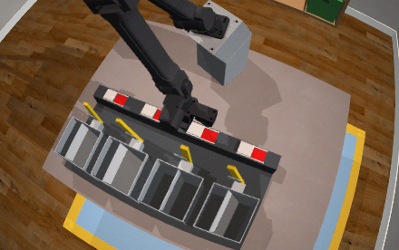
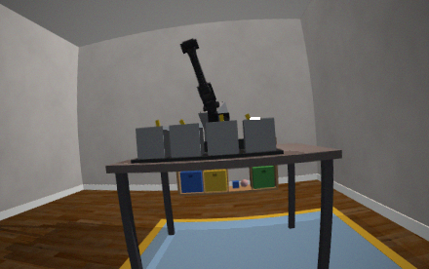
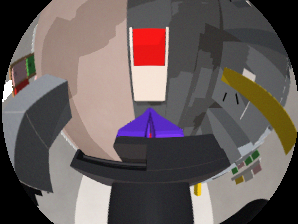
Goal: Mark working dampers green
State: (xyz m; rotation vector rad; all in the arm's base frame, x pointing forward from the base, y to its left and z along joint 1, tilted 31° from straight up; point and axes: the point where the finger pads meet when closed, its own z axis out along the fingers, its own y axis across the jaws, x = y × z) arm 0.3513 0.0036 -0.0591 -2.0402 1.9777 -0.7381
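Four grey open-topped dampers point(image 1: 72, 140) point(image 1: 113, 165) point(image 1: 173, 190) point(image 1: 220, 210) stand in a row, each with a yellow lever point(image 1: 92, 112) point(image 1: 130, 129) point(image 1: 186, 154) point(image 1: 236, 174). The two left levers look longer than the two right ones. In front of the dampers, the four sliders point(image 1: 115, 97) point(image 1: 150, 111) point(image 1: 202, 131) point(image 1: 252, 151) each show a white cover on the left and red on the right; the gripper partly hides the second. My gripper point(image 3: 150, 111) is shut and empty, its purple tips just short of the third slider's white cover point(image 3: 150, 84). In the top view the tips are mostly hidden.
The dark slider rail point(image 1: 231, 143) runs along the damper base. The grey arm pedestal point(image 1: 224, 56) stands behind it on the table. The yellow levers rise between rail and dampers; one lever point(image 3: 265, 107) curves at the right of the wrist view.
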